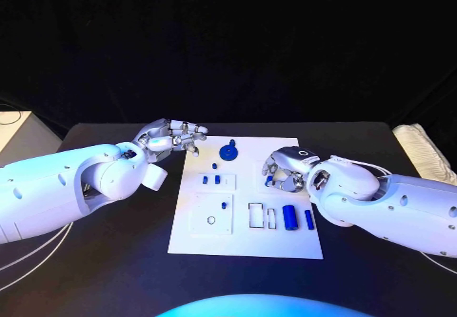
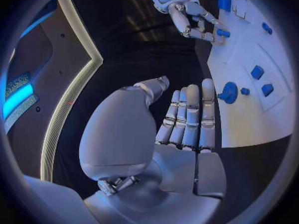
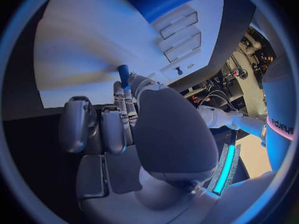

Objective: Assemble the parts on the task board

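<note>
Nearest, the right hand (image 1: 286, 170) pinches a blue peg (image 3: 123, 76) over the task board (image 1: 286, 244); the left hand (image 1: 174, 137) hovers spread, holding nothing.

One white board (image 1: 243, 241), two hands, left (image 1: 174, 137) and right (image 1: 284, 170), about eight small blue parts (image 1: 289, 216) visible.

Head view: high, looking down on the whole board (image 1: 246, 247). Wrist views: each close behind its own hand, facing the board (image 2: 249, 119) (image 3: 87, 45). All three share the board.
</note>
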